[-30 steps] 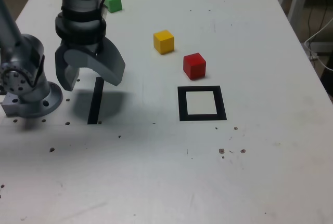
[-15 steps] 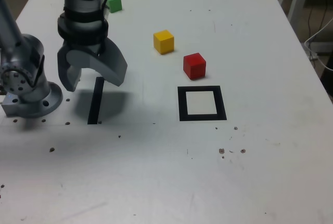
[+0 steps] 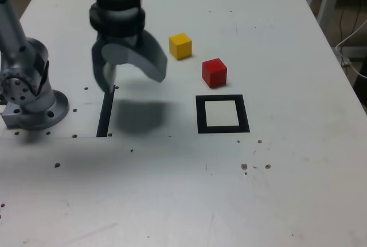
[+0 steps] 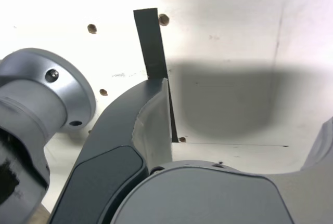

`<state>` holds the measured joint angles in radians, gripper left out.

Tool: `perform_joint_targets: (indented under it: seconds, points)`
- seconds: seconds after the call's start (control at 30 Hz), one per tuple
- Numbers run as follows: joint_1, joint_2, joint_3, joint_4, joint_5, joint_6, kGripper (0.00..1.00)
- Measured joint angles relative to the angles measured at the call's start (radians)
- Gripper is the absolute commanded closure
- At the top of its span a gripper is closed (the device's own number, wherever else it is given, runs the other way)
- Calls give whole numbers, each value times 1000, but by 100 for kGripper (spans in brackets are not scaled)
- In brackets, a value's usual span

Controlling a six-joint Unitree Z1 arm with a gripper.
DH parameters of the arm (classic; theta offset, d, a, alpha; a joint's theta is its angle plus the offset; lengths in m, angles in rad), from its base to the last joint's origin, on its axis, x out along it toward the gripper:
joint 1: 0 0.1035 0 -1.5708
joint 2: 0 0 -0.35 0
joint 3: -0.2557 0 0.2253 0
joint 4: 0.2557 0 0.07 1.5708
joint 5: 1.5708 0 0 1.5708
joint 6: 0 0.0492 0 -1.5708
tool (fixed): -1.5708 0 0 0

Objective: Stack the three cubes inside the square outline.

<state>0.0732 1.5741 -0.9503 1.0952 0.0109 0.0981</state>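
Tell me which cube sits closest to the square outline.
The red cube, just beyond the square outline; the yellow cube lies farther back.

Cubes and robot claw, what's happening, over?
End effector open, empty, above table. Red cube and yellow cube loose outside square outline; green unseen. Nothing stacked. Path clear.

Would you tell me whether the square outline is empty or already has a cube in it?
Empty: the outline shows a bare white centre; the red cube sits just outside it.
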Motion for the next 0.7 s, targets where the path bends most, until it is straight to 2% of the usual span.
perform_joint_targets:
  seconds: [0.33, 0.7]
  points:
    - [0, 114, -168, 51, 18, -87, 1]
    - [39, 234, -307, 53, 20, -140, 1]
